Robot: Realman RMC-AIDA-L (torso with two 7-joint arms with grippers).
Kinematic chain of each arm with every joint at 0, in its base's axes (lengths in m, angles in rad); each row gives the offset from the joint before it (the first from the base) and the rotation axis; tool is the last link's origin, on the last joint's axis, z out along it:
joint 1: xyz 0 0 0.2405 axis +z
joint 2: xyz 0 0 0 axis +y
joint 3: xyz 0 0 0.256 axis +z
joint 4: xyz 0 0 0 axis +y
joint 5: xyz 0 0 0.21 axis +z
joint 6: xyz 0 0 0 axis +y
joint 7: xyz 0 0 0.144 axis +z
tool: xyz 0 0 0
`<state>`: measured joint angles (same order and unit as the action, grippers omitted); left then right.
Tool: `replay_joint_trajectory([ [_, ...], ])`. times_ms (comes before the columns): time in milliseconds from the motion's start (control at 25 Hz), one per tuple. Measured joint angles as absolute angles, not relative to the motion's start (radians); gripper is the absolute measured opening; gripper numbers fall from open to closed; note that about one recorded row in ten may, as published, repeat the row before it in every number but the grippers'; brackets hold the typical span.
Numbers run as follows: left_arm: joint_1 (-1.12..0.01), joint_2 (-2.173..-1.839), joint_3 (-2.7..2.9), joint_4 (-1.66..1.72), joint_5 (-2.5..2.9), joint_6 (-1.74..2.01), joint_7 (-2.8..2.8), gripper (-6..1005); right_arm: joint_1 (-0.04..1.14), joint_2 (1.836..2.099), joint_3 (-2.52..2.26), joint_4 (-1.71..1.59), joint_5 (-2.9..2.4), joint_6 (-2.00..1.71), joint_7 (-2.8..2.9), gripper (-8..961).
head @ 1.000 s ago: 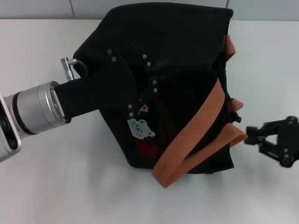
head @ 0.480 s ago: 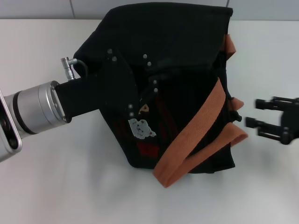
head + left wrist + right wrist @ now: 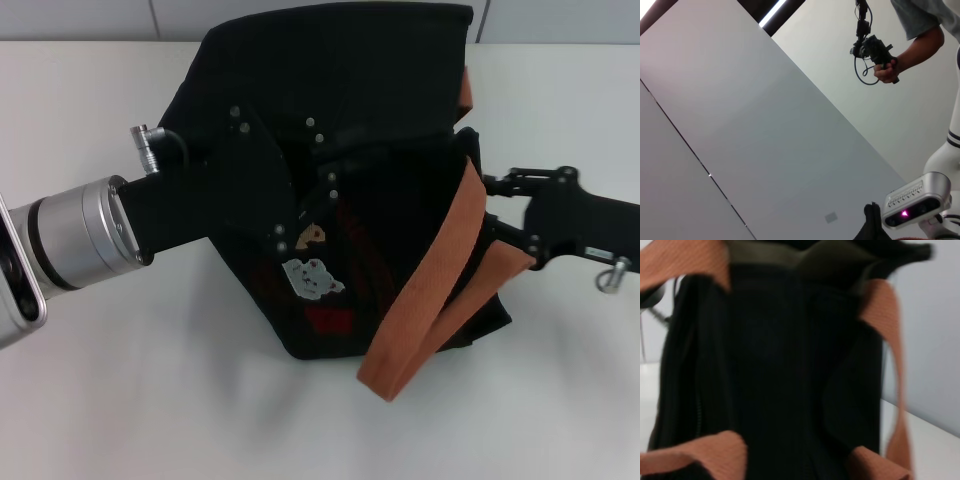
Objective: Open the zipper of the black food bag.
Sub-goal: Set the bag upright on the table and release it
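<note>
Okay, you've got the black food bag (image 3: 380,90) lying on the white tabletop (image 3: 150,400), squeezed between the two arms. The left end effector (image 3: 250,190) comes in from the robot's left and sits on top of the bag's near-left part, black on black, so you cannot tell if it is open, closed or gripping.

Just beside that end effector, on its near side, sits a white bear patch (image 3: 312,277), with a red mark (image 3: 327,320) a bit nearer the robot.

The right end effector (image 3: 492,207) is at the bag's right end, touching or nearly touching the fabric. Its two fingers stand spread apart, open, and nothing can be seen between them. One orange-brown webbing handle (image 3: 440,280) runs from right beside this end effector down across the bag toward the robot and loops onto the tabletop. A second handle strip (image 3: 467,85) shows on the far side of the right end effector, along the bag's right edge.

The right wrist view is filled by the bag's end face (image 3: 770,365), close up, with orange webbing (image 3: 887,315) at its corners. It's blurred there, so you can't make out the zipper or its pull tab.

The left wrist view points away from the bag and catches a person's hand (image 3: 886,70) holding a black device.
</note>
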<state>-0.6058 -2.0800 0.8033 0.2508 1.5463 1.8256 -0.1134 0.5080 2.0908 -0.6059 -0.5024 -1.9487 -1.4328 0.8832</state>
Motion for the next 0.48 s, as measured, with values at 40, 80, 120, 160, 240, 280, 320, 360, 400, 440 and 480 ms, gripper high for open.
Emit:
replay_joint_trajectory([
  [40, -0.606, -2.080, 0.803, 0.250, 1.546, 1.825, -0.113, 98, 0.516, 2.091, -0.612, -0.493, -1.947, -1.421, 0.867, 455],
  [80, -0.606, -2.080, 0.802, 0.249, 1.546, 1.824, -0.113, 98, 0.528, 2.091, -0.621, -0.487, -1.938, -1.404, 0.853, 436],
  [120, -0.606, -2.080, 0.800, 0.244, 1.546, 1.823, -0.113, 98, 0.528, 2.091, -0.621, -0.487, -1.938, -1.404, 0.853, 417],
  [160, -0.605, -2.080, 0.798, 0.237, 1.541, 1.821, -0.113, 98, 0.530, 2.092, -0.625, -0.489, -1.925, -1.402, 0.851, 398],
  [240, -0.596, -2.080, 0.794, 0.212, 1.519, 1.813, -0.113, 98, 0.524, 2.092, -0.628, -0.511, -1.894, -1.415, 0.855, 359],
  [280, -0.592, -2.080, 0.793, 0.203, 1.508, 1.808, -0.114, 98, 0.519, 2.092, -0.629, -0.524, -1.877, -1.425, 0.860, 340],
  [320, -0.581, -2.080, 0.793, 0.187, 1.498, 1.798, -0.115, 98, 0.509, 2.092, -0.629, -0.546, -1.854, -1.439, 0.872, 321],
  [360, -0.575, -2.080, 0.792, 0.178, 1.494, 1.791, -0.116, 98, 0.501, 2.091, -0.630, -0.568, -1.835, -1.449, 0.883, 301],
  [400, -0.564, -2.079, 0.792, 0.160, 1.491, 1.780, -0.116, 98, 0.494, 2.091, -0.630, -0.590, -1.818, -1.458, 0.894, 282],
  [440, -0.560, -2.079, 0.791, 0.154, 1.491, 1.778, -0.116, 98, 0.485, 2.091, -0.633, -0.616, -1.799, -1.467, 0.908, 258],
  [480, -0.552, -2.080, 0.790, 0.138, 1.491, 1.771, -0.116, 98, 0.472, 2.091, -0.642, -0.663, -1.767, -1.484, 0.931, 234],
])
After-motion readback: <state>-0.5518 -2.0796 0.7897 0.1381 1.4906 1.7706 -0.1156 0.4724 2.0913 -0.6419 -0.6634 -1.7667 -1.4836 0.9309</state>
